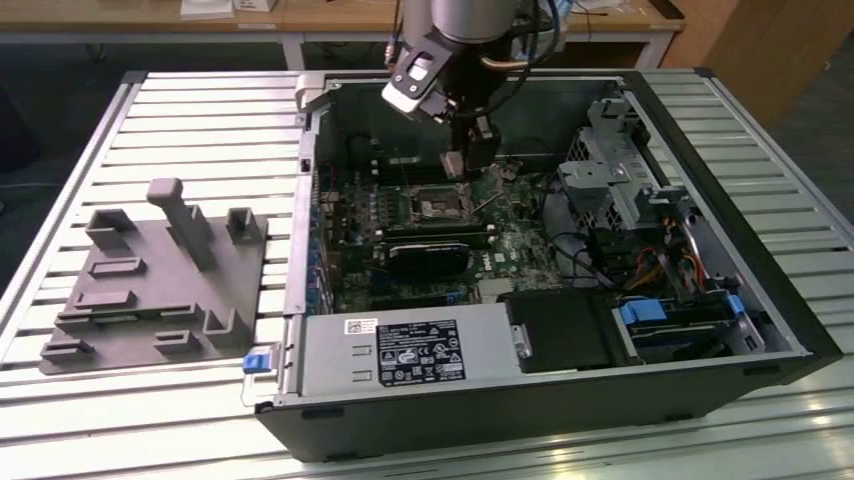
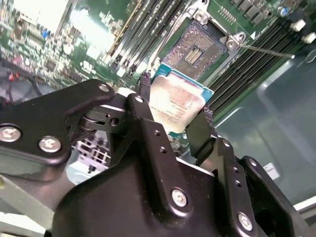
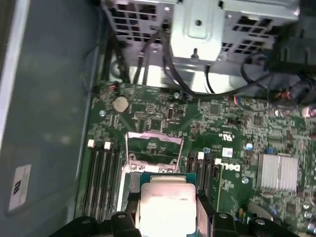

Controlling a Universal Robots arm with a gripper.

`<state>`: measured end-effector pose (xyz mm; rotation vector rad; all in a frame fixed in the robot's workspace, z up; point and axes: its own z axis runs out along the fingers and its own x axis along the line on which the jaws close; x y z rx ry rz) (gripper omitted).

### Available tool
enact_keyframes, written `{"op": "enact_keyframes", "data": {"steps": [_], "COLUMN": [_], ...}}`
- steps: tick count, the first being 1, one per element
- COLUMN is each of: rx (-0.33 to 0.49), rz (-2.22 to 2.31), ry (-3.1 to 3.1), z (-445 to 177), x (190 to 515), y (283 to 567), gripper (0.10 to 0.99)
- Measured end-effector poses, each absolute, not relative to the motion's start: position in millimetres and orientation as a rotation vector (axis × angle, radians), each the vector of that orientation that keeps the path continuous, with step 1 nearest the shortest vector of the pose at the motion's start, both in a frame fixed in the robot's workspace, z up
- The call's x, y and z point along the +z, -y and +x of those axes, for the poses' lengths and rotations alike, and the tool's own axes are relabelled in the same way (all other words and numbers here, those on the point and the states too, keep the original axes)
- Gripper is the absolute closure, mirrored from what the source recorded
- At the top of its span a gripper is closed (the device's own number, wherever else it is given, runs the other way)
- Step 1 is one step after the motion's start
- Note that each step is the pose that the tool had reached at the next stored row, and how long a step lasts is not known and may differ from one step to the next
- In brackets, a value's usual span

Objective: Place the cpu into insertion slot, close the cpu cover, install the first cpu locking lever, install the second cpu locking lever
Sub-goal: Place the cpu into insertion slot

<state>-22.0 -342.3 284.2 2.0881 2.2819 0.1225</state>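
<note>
Second wrist view has my gripper (image 2: 176, 100) clamped on the cpu (image 2: 181, 109) by two opposite edges, holding it just clear of the open insertion slot (image 2: 196, 49). I judge it wants levelling, with corners squared to the rim, then a straight drop without sliding. My arm reaches steeply down into the computer case (image 1: 534, 425) from its far side.

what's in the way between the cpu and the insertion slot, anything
Nothing visible. The fingers grip the cpu by its edges, clear of the insertion slot, whose contacts lie bare in the second wrist view. In the first wrist view the cpu cover appears swung back off the slot.
</note>
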Motion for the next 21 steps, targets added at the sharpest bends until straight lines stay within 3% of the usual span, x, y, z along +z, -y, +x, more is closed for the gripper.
{"op": "enact_keyframes", "data": {"steps": [21], "rx": [0.115], "rz": [2.205], "ry": [-2.16], "z": [-37], "x": [250], "y": [339], "gripper": [0.549]}}
